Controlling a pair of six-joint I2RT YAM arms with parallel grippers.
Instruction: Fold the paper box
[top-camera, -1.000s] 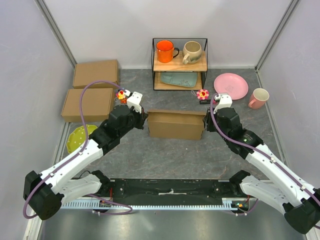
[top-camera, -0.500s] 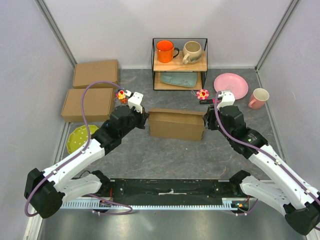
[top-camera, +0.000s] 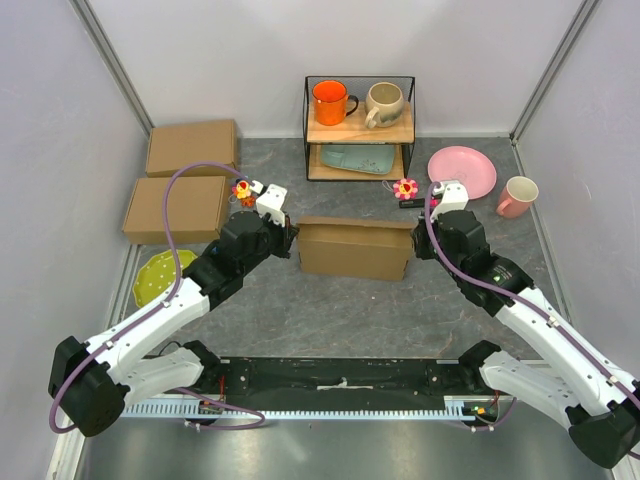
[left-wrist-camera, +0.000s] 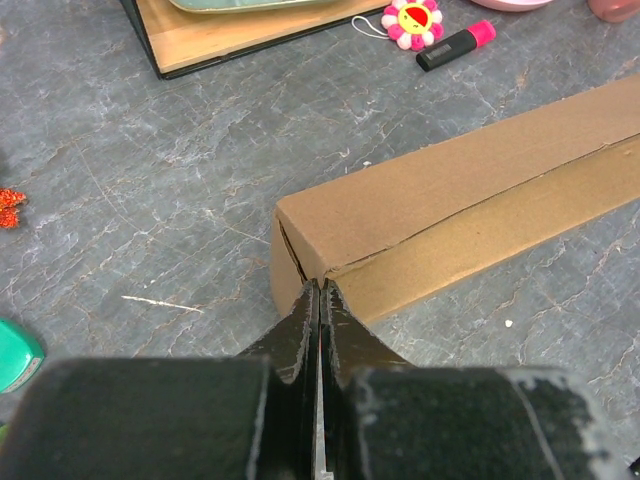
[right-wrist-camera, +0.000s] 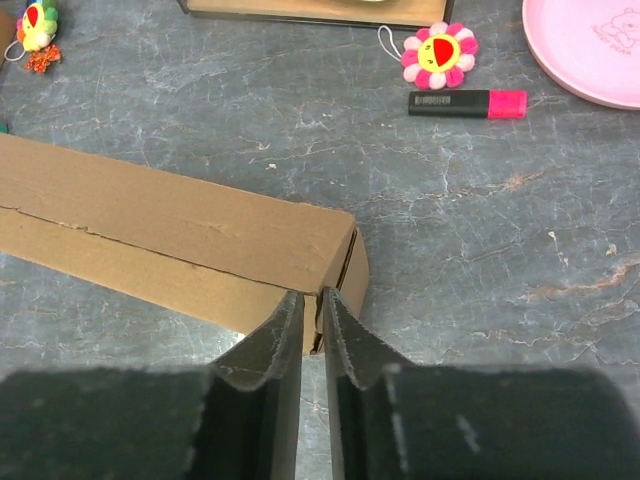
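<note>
Paper box (top-camera: 355, 250): closed up and lying mid-surface (top-camera: 330, 320) in front of the wire rack (top-camera: 308, 130), with one arm at each short end. Left end effector (left-wrist-camera: 320, 290): fingers pressed together with no gap, tips against the box's end corner where the lid seam meets it; nothing visible between them. Right end effector (right-wrist-camera: 311, 298): a thin slit between the fingers, tips at the opposite end corner; whether cardboard is pinched cannot be told. Overhead view only: spare boxes (top-camera: 176, 208) at far left, orange mug (top-camera: 331, 102) and beige mug (top-camera: 384, 103) on the rack's top shelf, green plate (top-camera: 163, 272). Wrist views only: the seam running the length of the box. Right wrist view shows plainly the flower toy (right-wrist-camera: 440, 55) and pink marker (right-wrist-camera: 468, 103) beyond the box, near the pink plate (right-wrist-camera: 590, 50).
</note>
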